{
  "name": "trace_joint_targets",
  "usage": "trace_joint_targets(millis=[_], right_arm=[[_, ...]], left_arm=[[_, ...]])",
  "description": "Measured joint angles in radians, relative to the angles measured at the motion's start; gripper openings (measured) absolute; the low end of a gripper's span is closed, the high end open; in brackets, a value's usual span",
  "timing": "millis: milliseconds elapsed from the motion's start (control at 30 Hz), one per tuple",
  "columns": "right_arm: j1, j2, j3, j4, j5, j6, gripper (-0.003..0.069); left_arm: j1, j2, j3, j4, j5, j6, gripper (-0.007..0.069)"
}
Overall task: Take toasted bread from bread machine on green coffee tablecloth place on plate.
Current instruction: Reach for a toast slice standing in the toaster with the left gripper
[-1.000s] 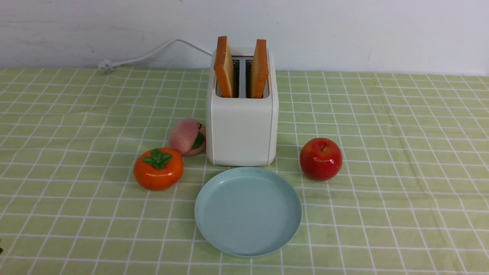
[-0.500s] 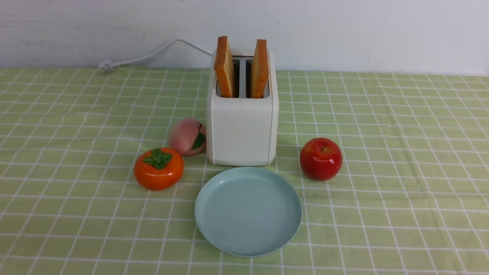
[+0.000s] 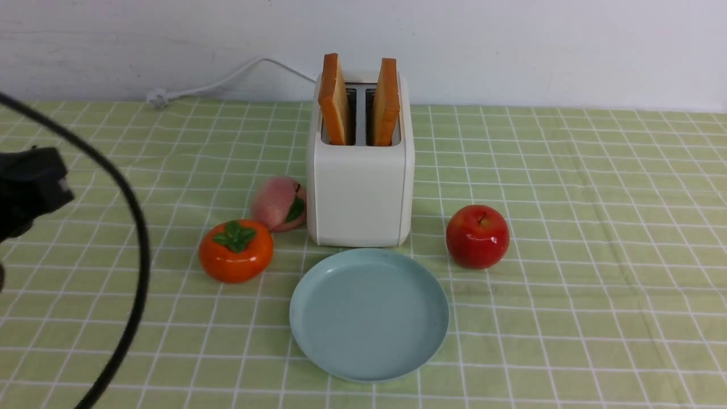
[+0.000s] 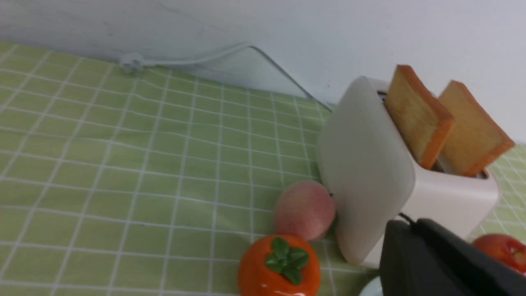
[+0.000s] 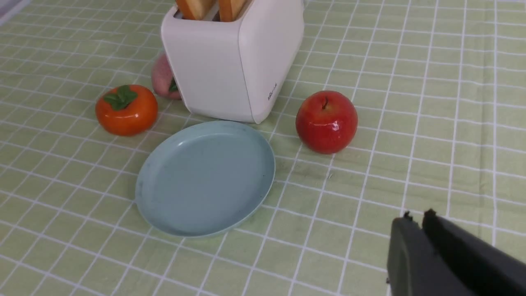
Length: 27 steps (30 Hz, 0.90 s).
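In the front view, a light green tablecloth (image 3: 568,341) with a grid of thin white lines fills the frame from about a quarter of the way down down to the bottom edge. Directly on it, a white toaster (image 3: 360,193) stands upright at upper centre, with a pale blue plate (image 3: 369,315) at lower centre. A pink peach (image 3: 277,201) and an orange persimmon (image 3: 235,251) lie left of centre, a red apple (image 3: 477,237) right of centre.

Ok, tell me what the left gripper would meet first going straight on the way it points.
Probably the near-left part of the toaster, as the left gripper seems aimed there; depth is unclear.
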Motion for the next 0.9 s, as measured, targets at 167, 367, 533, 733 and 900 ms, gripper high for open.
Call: trace_joint_targets(millis=[167,367,533,733,900], right_arm=[[0.0,0.037,-0.003,0.048,-0.019,-0.032,0.0046],[0.0,0.125,-0.063,0.102,0.02,-0.094,0.0045],[0.0,0.206,-0.186,0.144,0.064,-0.109,0.0045],[0.0,0.244,-0.276,0.28,0.068,-0.217,0.0054],[0.0,0.251,-0.292,0.405,0.071,-0.317,0.008]], left_arm=[[-0.15,0.142,-0.094,0.002,-0.035,0.055,-0.0013],[-0.238,0.355,-0.238,0.002,-0.086,0.094,-0.0011],[-0.238,0.511,-0.352,-0.006,-0.113,0.096,0.0129],[-0.238,0.64,-0.459,-0.021,-0.13,0.096,0.0382],[-0.238,0.747,-0.541,-0.025,-0.136,0.096,0.0463]])
